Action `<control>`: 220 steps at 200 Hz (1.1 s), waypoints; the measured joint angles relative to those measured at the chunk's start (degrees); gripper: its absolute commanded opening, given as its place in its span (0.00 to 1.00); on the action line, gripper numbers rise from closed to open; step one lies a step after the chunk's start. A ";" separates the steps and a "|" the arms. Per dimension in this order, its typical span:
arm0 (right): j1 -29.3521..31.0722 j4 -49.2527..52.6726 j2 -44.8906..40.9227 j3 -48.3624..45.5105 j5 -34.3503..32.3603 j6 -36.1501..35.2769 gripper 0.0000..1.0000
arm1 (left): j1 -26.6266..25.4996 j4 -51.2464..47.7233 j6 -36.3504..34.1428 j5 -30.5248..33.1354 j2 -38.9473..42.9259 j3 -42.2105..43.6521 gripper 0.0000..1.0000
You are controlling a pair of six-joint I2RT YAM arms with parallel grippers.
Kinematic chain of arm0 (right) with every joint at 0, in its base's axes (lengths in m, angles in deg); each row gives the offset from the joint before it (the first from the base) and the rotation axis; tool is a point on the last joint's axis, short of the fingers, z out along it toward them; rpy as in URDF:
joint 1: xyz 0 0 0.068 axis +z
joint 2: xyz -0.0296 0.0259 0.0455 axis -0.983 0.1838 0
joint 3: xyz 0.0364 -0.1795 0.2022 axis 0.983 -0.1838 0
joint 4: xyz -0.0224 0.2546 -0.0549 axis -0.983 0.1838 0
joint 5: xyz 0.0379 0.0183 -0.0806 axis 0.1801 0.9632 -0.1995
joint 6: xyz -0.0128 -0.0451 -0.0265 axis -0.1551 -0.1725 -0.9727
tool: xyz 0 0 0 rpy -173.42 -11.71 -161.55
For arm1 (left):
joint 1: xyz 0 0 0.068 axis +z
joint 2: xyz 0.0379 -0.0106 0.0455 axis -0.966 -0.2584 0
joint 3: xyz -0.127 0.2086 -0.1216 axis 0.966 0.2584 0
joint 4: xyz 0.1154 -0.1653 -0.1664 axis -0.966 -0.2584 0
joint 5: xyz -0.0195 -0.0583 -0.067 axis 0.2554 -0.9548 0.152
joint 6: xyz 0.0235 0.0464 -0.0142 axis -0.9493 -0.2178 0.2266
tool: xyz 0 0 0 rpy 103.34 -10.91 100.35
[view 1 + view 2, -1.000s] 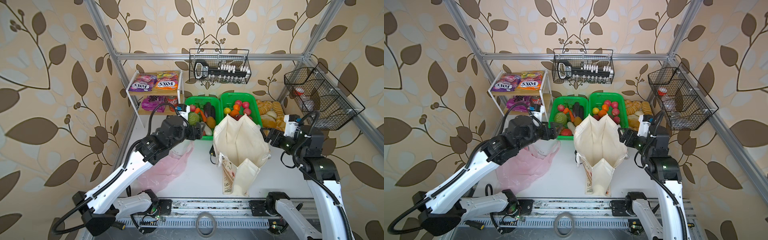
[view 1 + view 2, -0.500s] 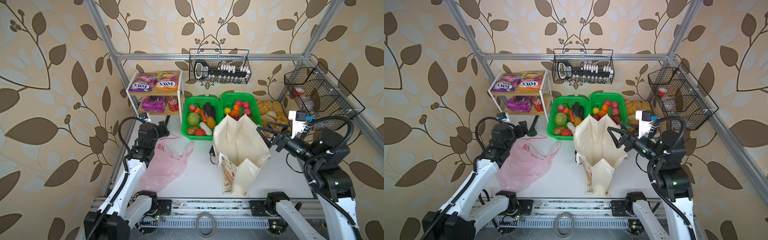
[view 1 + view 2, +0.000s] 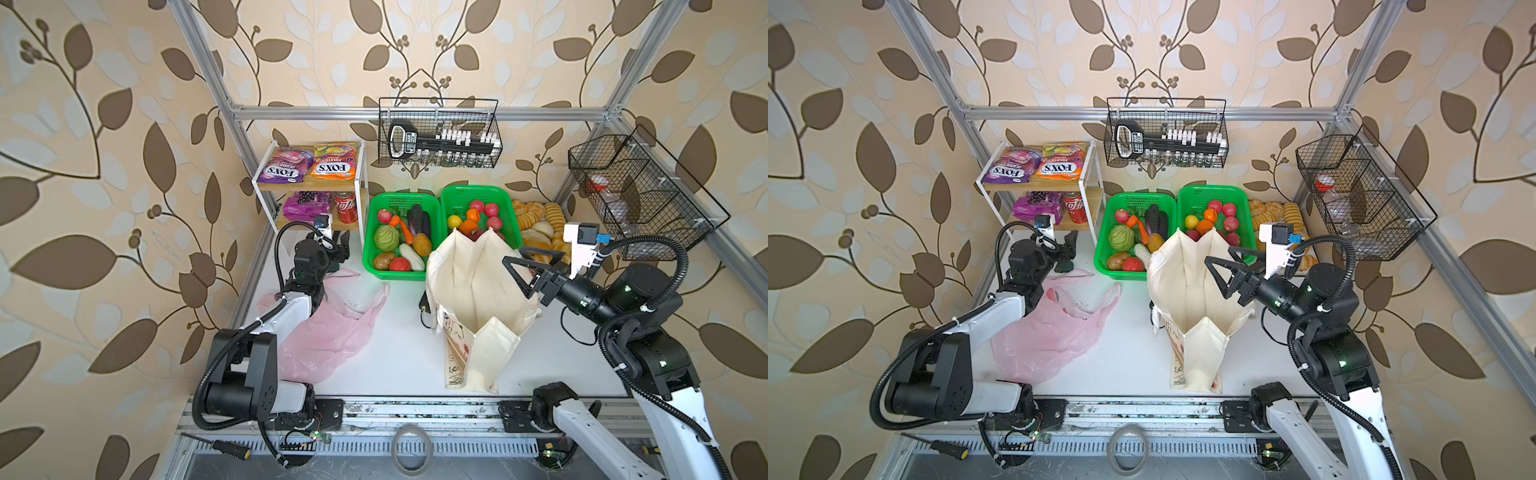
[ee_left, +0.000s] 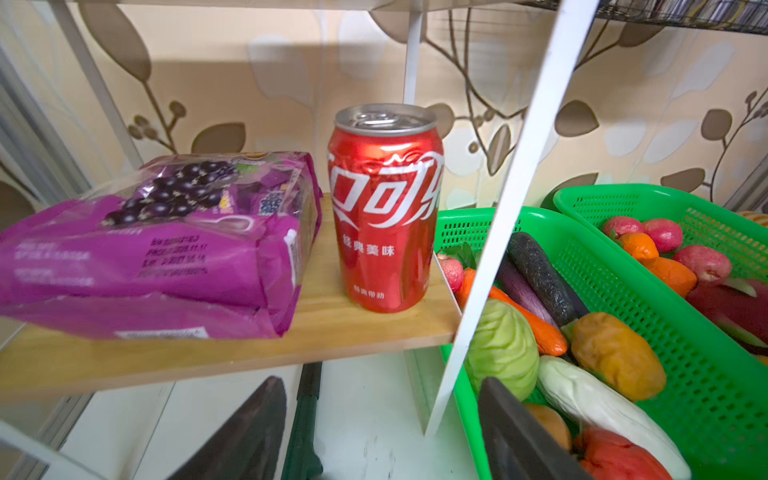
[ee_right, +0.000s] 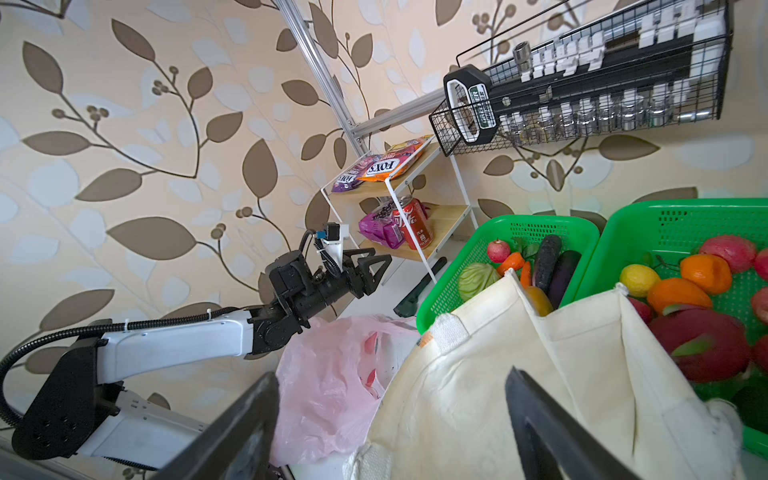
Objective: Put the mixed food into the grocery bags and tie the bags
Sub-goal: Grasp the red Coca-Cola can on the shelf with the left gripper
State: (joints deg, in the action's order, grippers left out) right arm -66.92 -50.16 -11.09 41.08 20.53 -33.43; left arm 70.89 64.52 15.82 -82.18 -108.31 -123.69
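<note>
Left gripper (image 4: pixel 380 380) nearer red can (image 4: pixel 384 208), partly cropped

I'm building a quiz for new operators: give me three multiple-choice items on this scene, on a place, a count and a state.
1. Where is the red soda can? A) in a green basket B) on the lower shelf beside the purple packet C) on the table
2. How many FOX'S pouches are in view? A) one B) two C) four
3. The cream tote is: A) tied shut B) folded flat C) upright, mouth open
1 B: it stands on the wood by the packet. 2 B: one purple, one orange. 3 C: its inside shows from above.
</note>
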 measured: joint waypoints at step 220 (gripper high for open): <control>0.04 3.98 -1.64 -3.37 -6.05 -1.57 0.87 | 3.21 34.01 5.95 -12.63 -24.72 -7.89 0.79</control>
State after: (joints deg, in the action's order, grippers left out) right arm -66.87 -46.18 -12.72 37.72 14.48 -35.01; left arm 74.10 98.53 21.77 -94.81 -133.03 -131.58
